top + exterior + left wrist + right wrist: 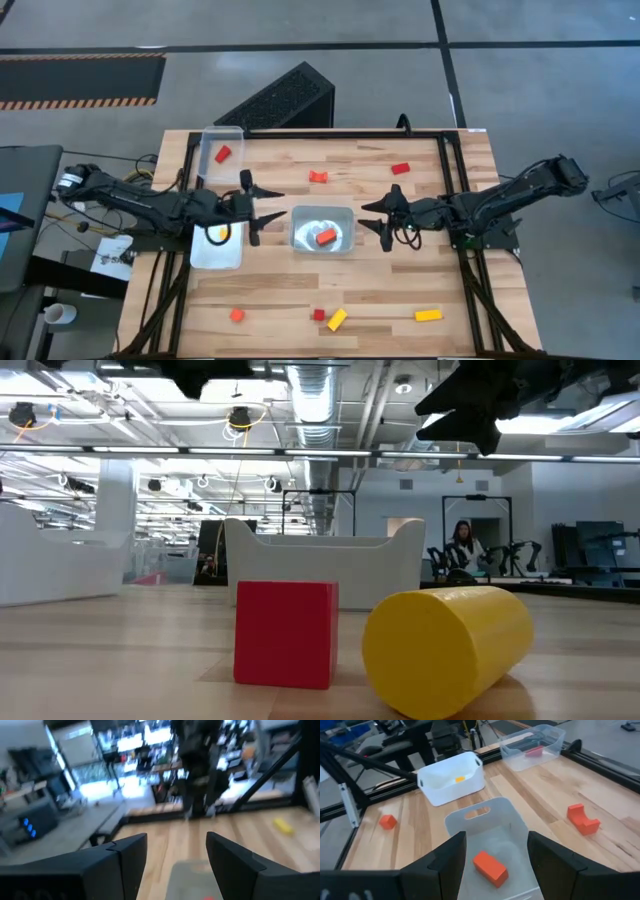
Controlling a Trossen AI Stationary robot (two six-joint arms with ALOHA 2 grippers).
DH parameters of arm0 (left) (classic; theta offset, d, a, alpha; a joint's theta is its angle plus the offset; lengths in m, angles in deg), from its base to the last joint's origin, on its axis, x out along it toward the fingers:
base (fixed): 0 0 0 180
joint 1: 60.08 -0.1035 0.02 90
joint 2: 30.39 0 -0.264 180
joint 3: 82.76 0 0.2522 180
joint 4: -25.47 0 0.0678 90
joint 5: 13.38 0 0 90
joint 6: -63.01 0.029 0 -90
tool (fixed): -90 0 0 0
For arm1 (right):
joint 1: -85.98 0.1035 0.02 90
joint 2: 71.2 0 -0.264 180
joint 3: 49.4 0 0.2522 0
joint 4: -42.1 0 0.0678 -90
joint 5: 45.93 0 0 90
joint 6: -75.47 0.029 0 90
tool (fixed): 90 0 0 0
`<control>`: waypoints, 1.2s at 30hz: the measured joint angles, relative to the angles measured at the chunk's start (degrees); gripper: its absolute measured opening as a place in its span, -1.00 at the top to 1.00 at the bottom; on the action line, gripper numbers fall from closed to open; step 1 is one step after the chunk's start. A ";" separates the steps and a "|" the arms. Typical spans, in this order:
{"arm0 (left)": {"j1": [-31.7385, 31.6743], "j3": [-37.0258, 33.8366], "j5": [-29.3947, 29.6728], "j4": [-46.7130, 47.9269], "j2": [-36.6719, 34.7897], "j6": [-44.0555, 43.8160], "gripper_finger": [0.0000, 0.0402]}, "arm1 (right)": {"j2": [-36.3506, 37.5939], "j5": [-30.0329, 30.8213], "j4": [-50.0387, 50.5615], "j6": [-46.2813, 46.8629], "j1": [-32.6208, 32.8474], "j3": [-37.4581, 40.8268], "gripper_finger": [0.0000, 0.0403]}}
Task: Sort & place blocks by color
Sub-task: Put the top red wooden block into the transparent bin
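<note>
Three trays sit on the wooden desk [400, 290]: one at the far-left corner [222, 150] w/ a red block [222, 154], one on the left [218, 245] w/ a yellow block [218, 235], and a middle tray [322, 230] holding an orange block [326, 237]. Left hand [258, 203] hovers btwn the left tray and the middle tray, fingers spread, nothing pinched – the left wrist view shows clear space btwn its two dark fingers [127, 855]. Right hand [382, 217] hangs just right of the middle tray, fingers also apart and holding nothing; from its wrist view the orange block [490, 867] lies in the tray [485, 820] right ahead of them.

Loose blocks are scattered on the desk – a red arch-shaped piece [319, 176] and a red block [401, 168] toward the far edge; along the near edge an orange cube [237, 315], a small red cube [319, 314] just beside a tilted yellow bar [337, 319], and another yellow bar [428, 315] further right. Low view shows the red cube [285, 632] and a yellow cylinder-like piece [445, 648] lying on its side close up, just beside each other
</note>
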 joint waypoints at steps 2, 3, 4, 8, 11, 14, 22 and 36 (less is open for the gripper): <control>-2.02 -0.02 -2.22 0.44 1.65 -1.22 0.04 | -0.01 0.05 0.01 0.00 -0.69 -0.01 -0.15; -2.92 -0.02 -3.62 0.51 2.66 -1.50 0.04 | 0.00 0.05 0.14 0.00 -1.14 -0.01 -0.15; -3.80 -0.01 -5.11 0.46 3.81 -1.84 0.04 | 0.00 -0.03 0.34 -0.01 -1.52 -0.01 -0.15; -7.41 -0.02 -8.84 -1.80 8.41 -1.45 0.04 | 0.00 -0.02 1.79 -0.04 -3.49 -0.01 -0.15; -10.78 -0.02 -12.44 -3.84 11.28 -1.42 0.04 | 0.02 -0.03 3.09 -0.57 -5.28 -0.01 -0.15; -14.73 -0.02 -15.91 -4.83 13.77 -1.78 0.04 | 0.00 -0.03 3.80 -2.29 -7.34 -0.01 -0.15; -24.75 0.00 -22.39 -9.23 17.32 -4.62 0.04 | 0.00 -0.94 3.77 -7.53 -12.64 -0.01 -0.15; -34.27 5.25 -19.74 1.72 17.68 -12.33 -0.20 | -0.01 -1.78 9.53 -8.57 -13.47 -0.01 -0.15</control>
